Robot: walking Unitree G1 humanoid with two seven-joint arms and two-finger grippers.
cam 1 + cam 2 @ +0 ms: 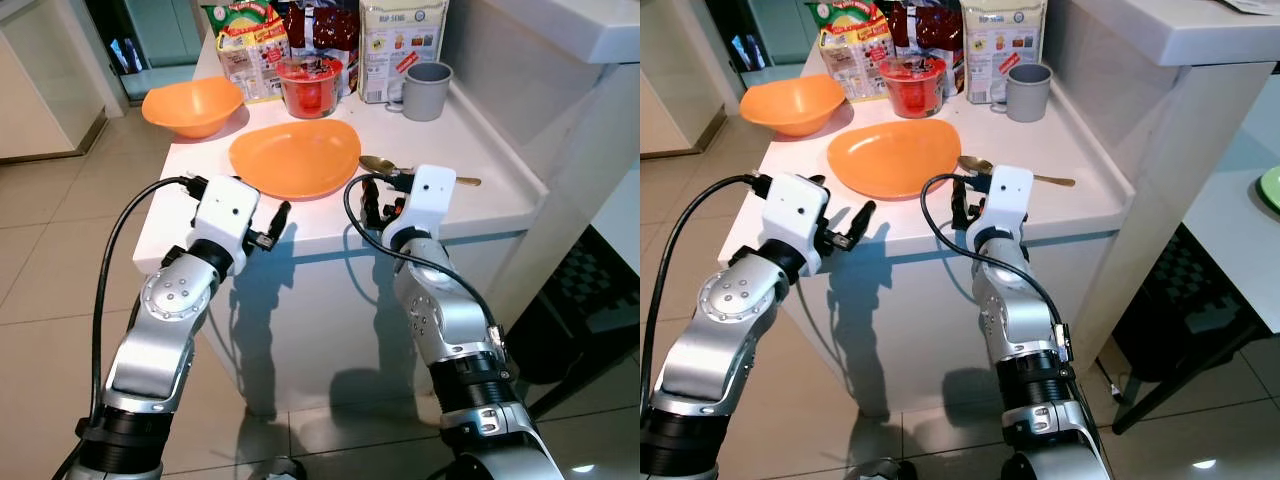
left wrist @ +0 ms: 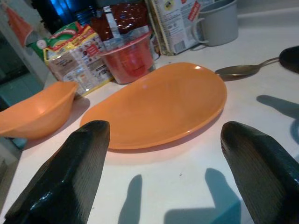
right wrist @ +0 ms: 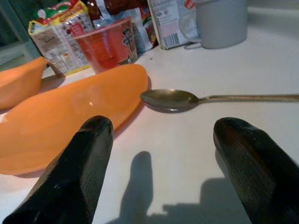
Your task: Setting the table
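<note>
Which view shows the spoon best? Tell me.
The right wrist view: the spoon lies close, just beyond the right gripper's open fingers, its handle running out of the picture. The eye views show it small; the left wrist view shows it at a distance.

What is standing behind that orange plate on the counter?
Behind the orange plate stand a red plastic cup, food packets, a carton and a grey mug. Whatever lies behind the packets is covered.

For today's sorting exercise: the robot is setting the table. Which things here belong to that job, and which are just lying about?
For the job: orange plate, orange bowl, spoon, grey mug.

Lying about: red noodle cup, food packets, carton.
</note>
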